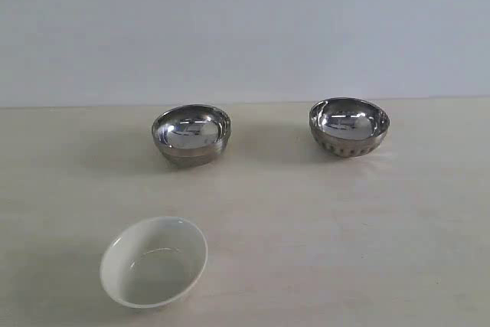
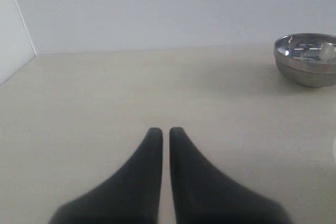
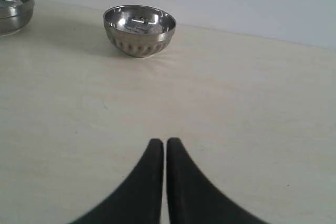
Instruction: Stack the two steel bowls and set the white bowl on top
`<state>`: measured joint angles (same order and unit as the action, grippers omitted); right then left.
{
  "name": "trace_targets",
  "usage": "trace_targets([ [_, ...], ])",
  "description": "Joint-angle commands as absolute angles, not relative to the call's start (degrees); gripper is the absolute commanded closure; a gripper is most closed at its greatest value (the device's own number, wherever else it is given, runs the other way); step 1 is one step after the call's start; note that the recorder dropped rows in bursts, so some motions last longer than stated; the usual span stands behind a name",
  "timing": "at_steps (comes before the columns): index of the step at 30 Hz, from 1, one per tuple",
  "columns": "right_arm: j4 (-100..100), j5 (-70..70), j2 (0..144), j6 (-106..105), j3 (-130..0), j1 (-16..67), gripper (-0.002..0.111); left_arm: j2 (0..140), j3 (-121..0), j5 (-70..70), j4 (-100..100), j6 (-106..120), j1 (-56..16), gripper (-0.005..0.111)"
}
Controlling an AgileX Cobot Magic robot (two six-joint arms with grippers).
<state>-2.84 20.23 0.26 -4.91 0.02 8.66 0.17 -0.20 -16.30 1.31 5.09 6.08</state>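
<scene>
The banded steel bowl [image 1: 191, 135] stands upright at the back, left of the middle, and the dimpled steel bowl [image 1: 349, 126] stands apart to its right. The white bowl [image 1: 154, 262] sits upright near the front left. No gripper shows in the exterior view. In the left wrist view my left gripper [image 2: 165, 130] is shut and empty over bare table, with the banded bowl [image 2: 306, 59] far off. My right gripper [image 3: 165, 141] is shut and empty too, well short of the dimpled bowl [image 3: 139, 30]; the banded bowl [image 3: 14, 8] shows at that frame's edge.
The pale wooden table [image 1: 321, 227] runs back to a plain white wall [image 1: 245, 28]. A side wall [image 2: 13, 40] meets the table at the left arm's side.
</scene>
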Motion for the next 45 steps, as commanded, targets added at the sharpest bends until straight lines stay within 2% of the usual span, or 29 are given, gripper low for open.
trace_targets([
  [1,-3.37,19.63,0.00,-5.05,0.00,8.46,0.108,0.00,0.00,-16.33,1.47,4.44,6.11,0.103],
  [15,-3.49,14.36,0.00,-5.50,0.00,8.46,0.108,0.00,0.00,-16.33,1.47,4.44,6.11,0.103],
  [29,-3.49,-13.60,0.00,-4.29,0.00,8.46,0.108,0.00,0.00,-16.33,1.47,4.44,6.11,0.103],
  [37,-3.37,-34.40,0.00,15.30,0.00,8.46,0.108,0.00,0.00,-16.33,1.47,4.44,6.11,0.103],
  [45,-5.54,-14.80,1.47,19.10,-12.05,8.46,0.108,0.00,0.00,-16.33,1.47,4.44,6.11,0.103],
])
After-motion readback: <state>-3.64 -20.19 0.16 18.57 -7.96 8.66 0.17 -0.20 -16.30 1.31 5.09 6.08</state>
